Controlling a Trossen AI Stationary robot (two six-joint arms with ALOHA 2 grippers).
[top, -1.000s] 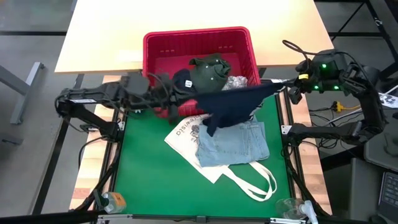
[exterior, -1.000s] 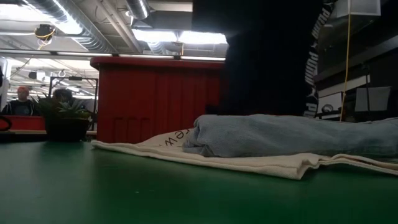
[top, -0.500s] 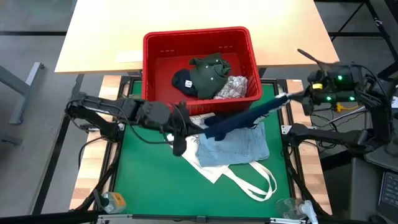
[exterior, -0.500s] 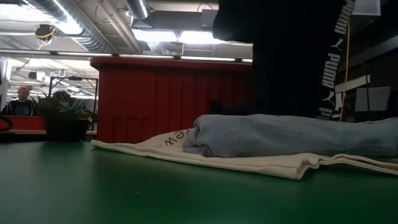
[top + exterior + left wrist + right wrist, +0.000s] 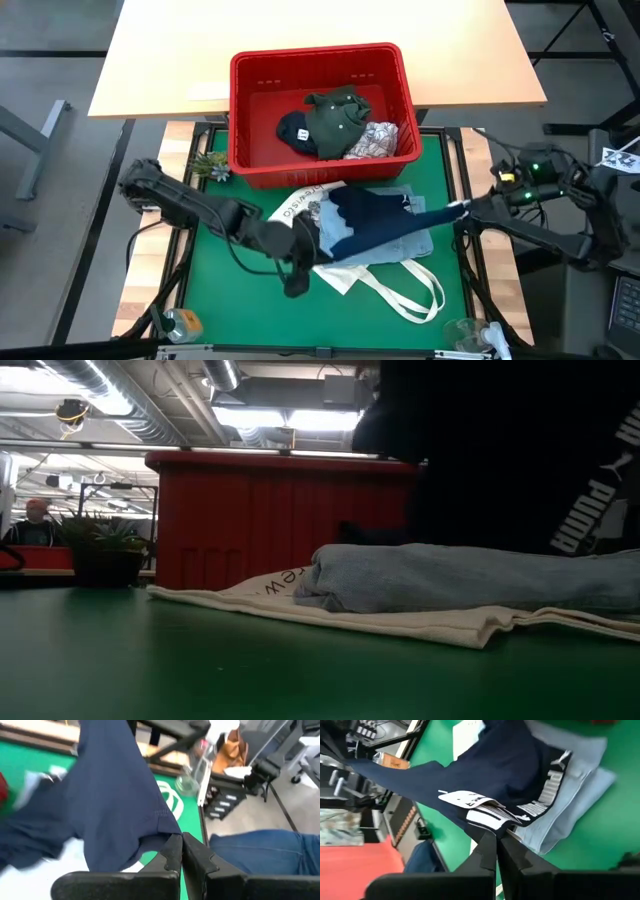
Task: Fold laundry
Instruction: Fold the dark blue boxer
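A navy blue garment point(image 5: 380, 225) with a white PUMA print point(image 5: 590, 510) is stretched between my two grippers, just above a folded light blue denim piece point(image 5: 385, 245). The denim lies on a white tote bag point(image 5: 300, 205) on the green mat. My left gripper point(image 5: 312, 238) is shut on the garment's left end. My right gripper point(image 5: 462, 207) is shut on its right end. Whether the garment's sagging middle touches the denim, I cannot tell. My left gripper pinches a stitched edge of the navy garment point(image 5: 159, 834) between its two fingers, coming from the table's left and slanting down. The cloth runs away from the fingers toward the other gripper. My right gripper pinches the garment's edge beside a white label point(image 5: 487, 815) between its two fingers, coming from the table's right and slanting down. The cloth spreads out from the fingers over the denim point(image 5: 580, 795).
A red slotted basket point(image 5: 250, 120) at the mat's far edge holds an olive garment point(image 5: 335, 115), a dark item point(image 5: 295, 130) and a white printed piece point(image 5: 378, 140). The tote's handles point(image 5: 410, 290) trail toward the near edge. A small plant point(image 5: 208, 165) stands left of the basket.
Both grippers have sunk and come toward the table's near edge, the left one also toward the right. The navy garment, which hung at the basket's front rim, has been carried down over the denim and drawn out between them. Both grippers have stayed shut.
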